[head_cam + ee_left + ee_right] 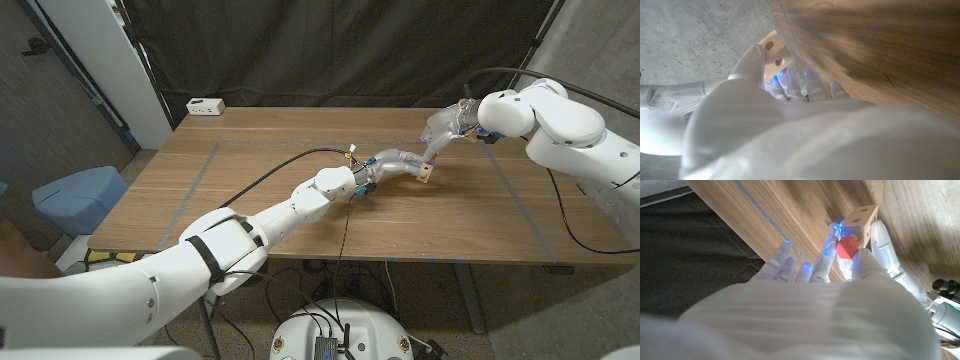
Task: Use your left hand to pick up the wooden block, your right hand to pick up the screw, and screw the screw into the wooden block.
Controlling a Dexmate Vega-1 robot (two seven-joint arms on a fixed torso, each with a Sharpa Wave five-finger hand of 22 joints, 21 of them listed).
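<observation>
- A white power strip (206,105) lies at the far left corner of the wooden table (260,200).
- The left arm (270,215) reaches from the near left corner across the table toward its middle.
- The left hand (392,163) grasps the wooden block (427,175) well above the tabletop, right of the table's centre.
- In the left wrist view, a finger (752,62) of that hand presses along one face of the block (775,52), which shows 2 round holes; the other fingers sit behind it.
- The right hand (445,128) comes in from the far right and meets the block from above.
- In the right wrist view, the right hand (840,265) pinches the screw (846,247) by its red hexagonal head between thumb and finger.
- The red head sits right against the light wooden block (862,220), with the left hand's fingers (885,242) wrapped along the block's side just beside it.
- The right hand's remaining fingers spread apart over the table, glowing blue at their tips.
- Whether the screw's shaft is inside a hole cannot be told.
</observation>
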